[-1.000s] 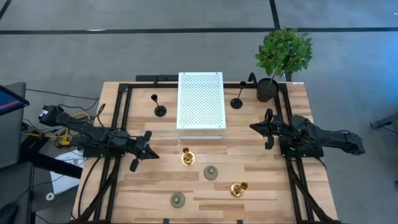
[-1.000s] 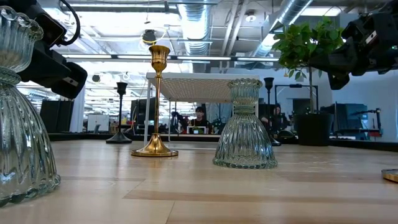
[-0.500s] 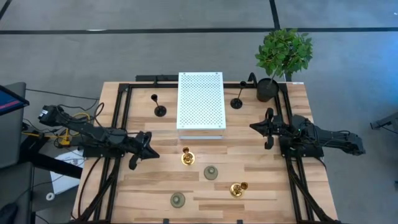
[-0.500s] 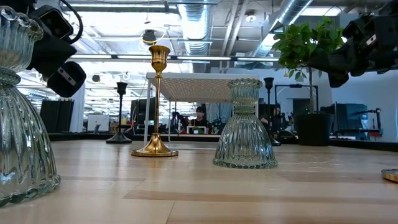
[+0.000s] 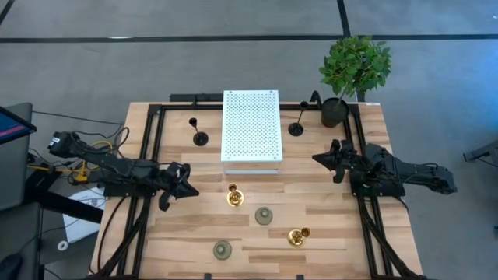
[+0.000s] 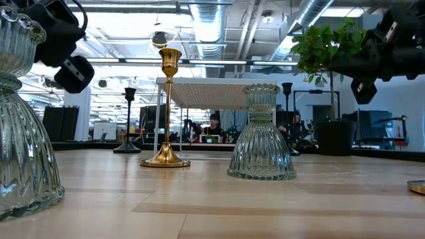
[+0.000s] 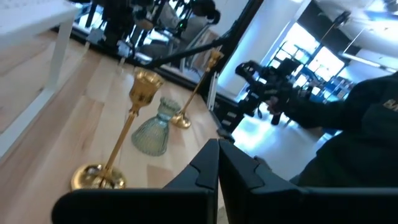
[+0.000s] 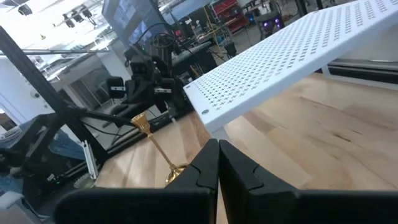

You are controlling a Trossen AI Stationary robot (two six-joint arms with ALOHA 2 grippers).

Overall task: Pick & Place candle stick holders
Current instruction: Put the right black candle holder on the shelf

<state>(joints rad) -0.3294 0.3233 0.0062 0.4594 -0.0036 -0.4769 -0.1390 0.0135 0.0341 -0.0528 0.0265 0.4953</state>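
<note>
Gold candle holder (image 5: 233, 197) stands mid-desk, just before the white perforated shelf (image 5: 250, 124). Left gripper (image 5: 184, 180) hovers near it, fingers pressed together and empty; right gripper (image 5: 336, 159) waits likewise by the right edge. Best open the fingers wide first, then take the stem low.

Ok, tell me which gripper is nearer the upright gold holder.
Left. The left gripper sits just beside the upright gold holder, at the table's left side. The right gripper is well past it, near the right edge.
</note>
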